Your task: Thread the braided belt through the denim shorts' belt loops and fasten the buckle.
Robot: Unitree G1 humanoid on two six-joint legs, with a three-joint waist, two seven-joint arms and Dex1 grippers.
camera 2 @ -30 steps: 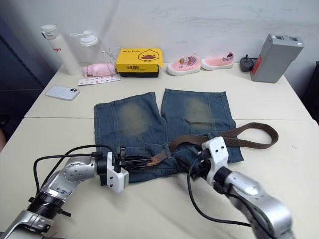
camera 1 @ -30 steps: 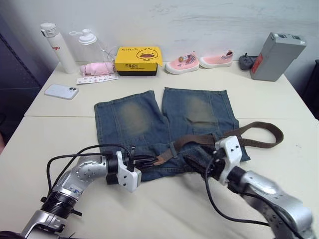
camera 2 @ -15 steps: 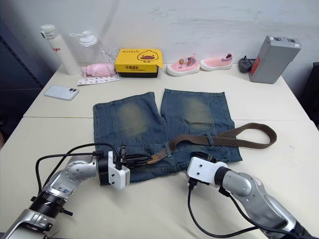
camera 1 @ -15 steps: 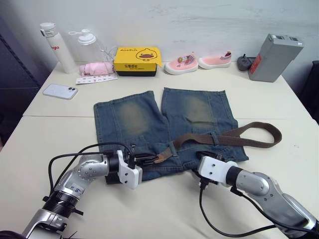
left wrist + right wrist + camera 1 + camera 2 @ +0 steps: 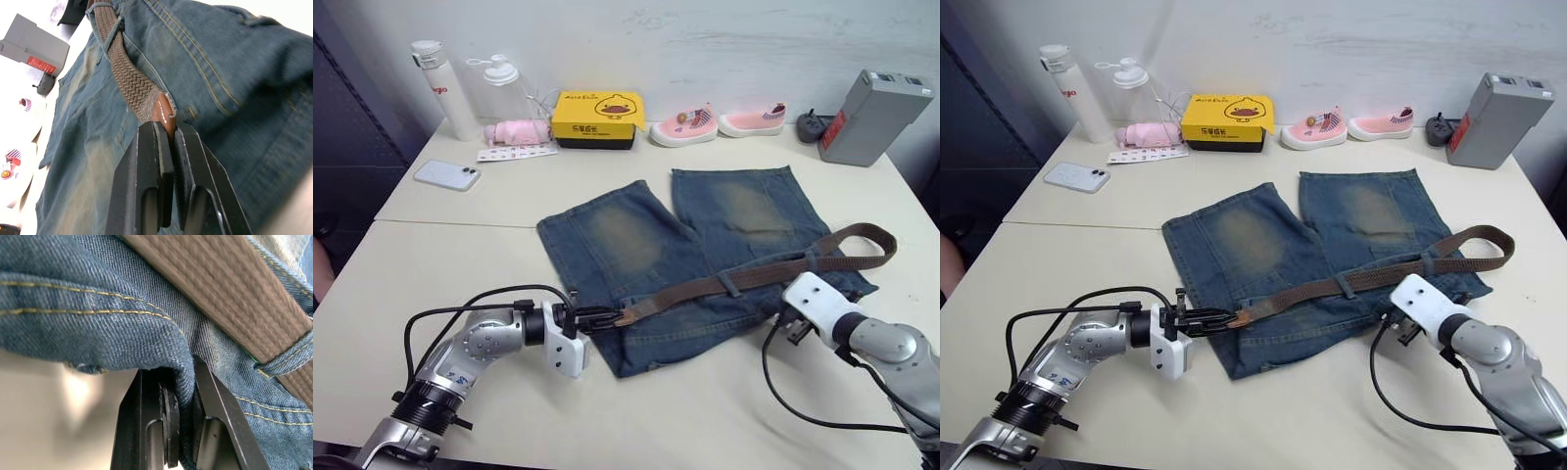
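left pincer (image 5: 166, 142): clamped on braided belt (image 5: 744, 276) leather tip
right pincer (image 5: 178, 396): pinching denim shorts (image 5: 636, 245) waistband edge
handling: belt limp, so grip at stiff tip

Faded blue denim shorts (image 5: 646, 250) with pale yellowish patches and yellow stitching lie on the cream tabletop (image 5: 460, 255), crossed by a dark-brown woven braided belt (image 5: 744, 276) with a smooth reddish-brown tip, behind them a yellow box (image 5: 598, 118) and pink shoes (image 5: 717, 120).

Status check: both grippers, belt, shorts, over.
Left gripper shut on braided belt tip. Right gripper shut on denim shorts edge. Belt through a belt loop; buckle unseen. Nothing blocking.
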